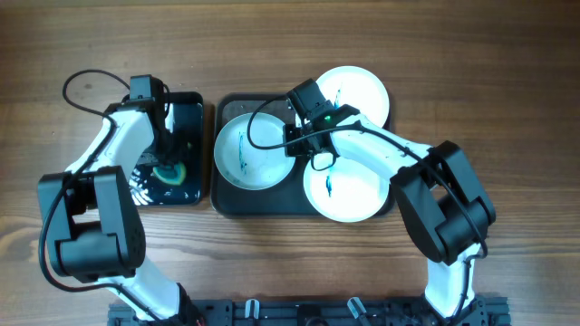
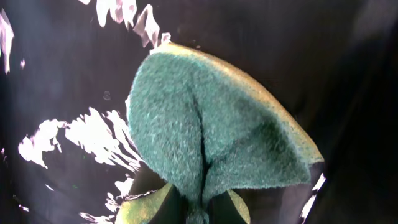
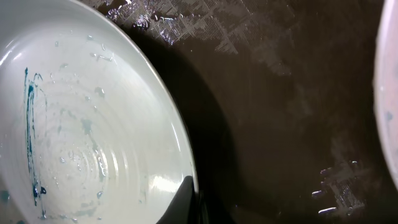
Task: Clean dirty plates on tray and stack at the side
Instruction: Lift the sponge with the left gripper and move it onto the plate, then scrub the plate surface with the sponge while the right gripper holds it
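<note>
Three white plates lie on or over the dark grey tray [image 1: 272,201]. The left plate [image 1: 252,151] has blue-green smears and my right gripper [image 1: 292,145] is shut on its right rim; the right wrist view shows the rim [image 3: 93,143] pinched between the fingers [image 3: 194,205]. A second smeared plate [image 1: 349,188] sits at the tray's front right. A third plate [image 1: 355,91] overhangs the back right corner. My left gripper [image 1: 169,161] is shut on the green sponge [image 2: 205,134], folded between its fingers [image 2: 198,208], over the small black tray [image 1: 186,107].
The small black tray [image 2: 50,74] stands left of the large tray and is wet with bright reflections. Bare wooden table [image 1: 507,109] surrounds both trays. The right arm reaches across the large tray over the front plate.
</note>
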Controlling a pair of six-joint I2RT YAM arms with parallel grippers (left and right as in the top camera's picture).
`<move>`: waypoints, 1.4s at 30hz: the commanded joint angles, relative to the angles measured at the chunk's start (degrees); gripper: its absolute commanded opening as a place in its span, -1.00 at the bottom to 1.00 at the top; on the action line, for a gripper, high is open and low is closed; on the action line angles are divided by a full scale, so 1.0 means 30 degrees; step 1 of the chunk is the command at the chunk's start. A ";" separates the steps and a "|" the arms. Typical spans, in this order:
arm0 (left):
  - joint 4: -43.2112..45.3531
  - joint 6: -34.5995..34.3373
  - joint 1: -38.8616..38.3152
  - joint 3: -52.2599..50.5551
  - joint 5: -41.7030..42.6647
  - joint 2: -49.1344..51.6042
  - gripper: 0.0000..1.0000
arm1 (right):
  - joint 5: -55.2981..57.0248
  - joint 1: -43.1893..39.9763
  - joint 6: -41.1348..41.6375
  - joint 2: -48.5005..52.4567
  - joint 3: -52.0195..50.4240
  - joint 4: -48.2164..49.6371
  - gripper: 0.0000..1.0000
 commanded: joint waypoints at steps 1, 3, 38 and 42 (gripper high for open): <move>-0.1858 -0.1464 -0.0073 0.2703 0.0714 -0.1792 -0.92 | -0.0117 0.0051 -0.0423 0.0459 0.0124 -0.0138 -0.92; -0.3679 -0.1690 -0.0277 0.4284 0.2433 -0.2936 -0.92 | -0.0364 0.0051 -0.0415 0.0459 0.0124 -0.0138 -0.91; -0.0998 -0.9668 -0.6594 0.2550 0.6084 0.2324 -0.92 | -0.2390 -0.0780 0.0080 0.0459 0.0117 -0.1202 -0.92; -0.0066 -0.9843 -0.6506 0.1472 0.6069 0.2404 -0.92 | -0.2404 -0.0780 0.0080 0.0459 0.0117 -0.1231 -0.91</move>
